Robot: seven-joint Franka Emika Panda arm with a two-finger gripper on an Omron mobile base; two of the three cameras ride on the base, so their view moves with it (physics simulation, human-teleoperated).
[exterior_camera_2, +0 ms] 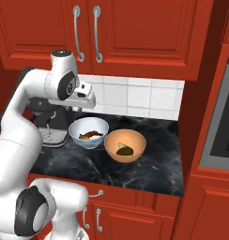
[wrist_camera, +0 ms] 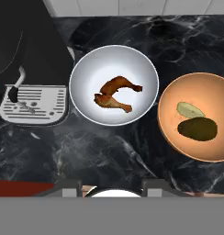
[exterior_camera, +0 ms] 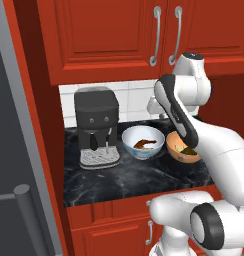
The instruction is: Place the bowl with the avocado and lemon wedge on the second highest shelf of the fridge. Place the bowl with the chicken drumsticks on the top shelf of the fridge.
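The white bowl (wrist_camera: 114, 85) holds two brown chicken drumsticks (wrist_camera: 114, 94) and stands on the black counter beside a coffee machine. To its right, almost touching it, the orange bowl (wrist_camera: 198, 117) holds a dark green avocado (wrist_camera: 198, 128) and a pale lemon wedge (wrist_camera: 190, 110). Both bowls also appear from the base: white bowl (exterior_camera_2: 88, 132), orange bowl (exterior_camera_2: 125, 145). My gripper (wrist_camera: 113, 189) hangs above the counter's front, open and empty, with its fingers (wrist_camera: 69, 188) spread wide. My arm covers part of the orange bowl (exterior_camera: 180, 150). The grey fridge (exterior_camera: 14, 150) fills the left edge.
A black coffee machine (exterior_camera: 96, 127) with a drip tray stands left of the bowls. Red upper cabinets (exterior_camera_2: 111, 33) hang over the black marble counter (exterior_camera_2: 149, 168), with white tiles behind. A red side wall and a grey appliance (exterior_camera_2: 219, 117) bound the right end.
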